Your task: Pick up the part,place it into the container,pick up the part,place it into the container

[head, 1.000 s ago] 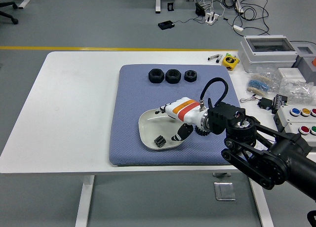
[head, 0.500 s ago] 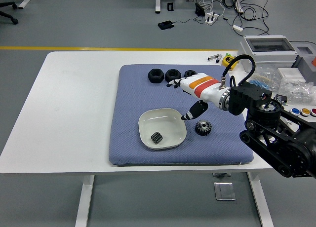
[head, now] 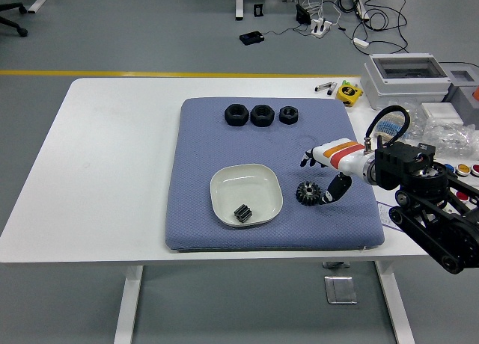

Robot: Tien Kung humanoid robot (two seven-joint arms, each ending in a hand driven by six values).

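- Right hand (head: 323,173), white w/ orange-red bands & black fingertips, sits right of frame centre, over the right part of the blue-grey textured mat (head: 202,142). Fingers loosely spread, holding nothing; thumb hangs down just beside the black toothed gear (head: 307,193), can't tell if touching.
- Change: 1 s ago this hand was over the white rounded-square dish (head: 258,181); half a sec ago it had lifted up toward the nuts; now it has swung right & down to the gear. Reads as 1st drop done, 2nd pick starting.
- Small black ribbed part (head: 241,212) lies inside the dish, lower-centre, same spot as in the earlier frames. So part 1 is in the container.
- Gear is on the mat just right of the dish, not lifted, hasn't shifted. Likely next target; fingers need to close round it before any lift.
- Three black hex nuts (head: 260,114) in a row, upper centre of mat, untouched.
- White table (head: 112,172) under the mat; clutter (grey box, yellow tape measure, button panel) at upper right.
- Left hand not in view.
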